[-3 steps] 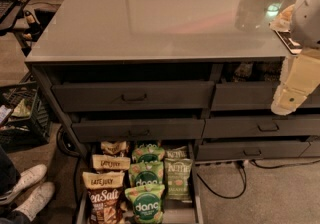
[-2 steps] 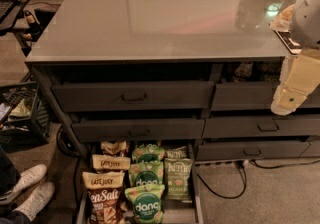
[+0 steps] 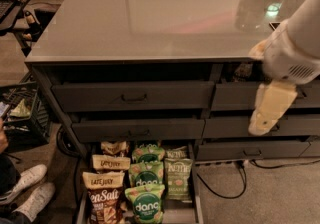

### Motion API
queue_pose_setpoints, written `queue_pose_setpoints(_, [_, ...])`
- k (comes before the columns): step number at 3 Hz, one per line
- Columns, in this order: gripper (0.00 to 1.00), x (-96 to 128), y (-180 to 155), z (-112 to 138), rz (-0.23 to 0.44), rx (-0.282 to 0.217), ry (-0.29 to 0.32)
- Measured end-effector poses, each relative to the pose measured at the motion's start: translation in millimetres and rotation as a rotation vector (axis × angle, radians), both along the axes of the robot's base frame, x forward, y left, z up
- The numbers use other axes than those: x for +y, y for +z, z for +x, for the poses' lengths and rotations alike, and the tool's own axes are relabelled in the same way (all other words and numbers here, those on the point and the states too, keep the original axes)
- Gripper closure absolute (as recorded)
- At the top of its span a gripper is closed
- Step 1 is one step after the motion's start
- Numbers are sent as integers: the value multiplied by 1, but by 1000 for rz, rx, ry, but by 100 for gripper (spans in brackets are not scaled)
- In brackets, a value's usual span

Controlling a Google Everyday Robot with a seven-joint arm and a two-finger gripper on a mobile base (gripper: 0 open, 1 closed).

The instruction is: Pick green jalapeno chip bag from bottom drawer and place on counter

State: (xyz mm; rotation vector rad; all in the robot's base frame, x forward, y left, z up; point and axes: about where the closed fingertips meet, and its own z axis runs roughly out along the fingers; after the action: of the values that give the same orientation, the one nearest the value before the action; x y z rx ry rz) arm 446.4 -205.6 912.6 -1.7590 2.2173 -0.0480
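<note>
The green jalapeno chip bag lies flat in the open bottom drawer, in its right column, with pale "Kettle" lettering showing. My gripper hangs at the right, in front of the right-hand drawer fronts, above and to the right of the bag and well apart from it. It holds nothing that I can see. The glossy grey counter spreads across the top of the cabinet.
Green "dang" bags fill the drawer's middle column and brown-and-cream bags the left. The two left upper drawers stand slightly pulled out. Cables lie on the floor at right. A person's white shoes and a crate are at left.
My gripper has moved left and down, from beside the counter's right edge to in front of the right-hand drawers. The bags and drawers have not moved.
</note>
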Motion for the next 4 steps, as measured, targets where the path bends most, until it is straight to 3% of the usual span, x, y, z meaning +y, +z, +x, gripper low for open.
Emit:
queue_pose_setpoints(2, [0, 9, -109, 16, 42, 106, -4])
queue_pose_setpoints(4, [0, 10, -116, 16, 46, 119, -4])
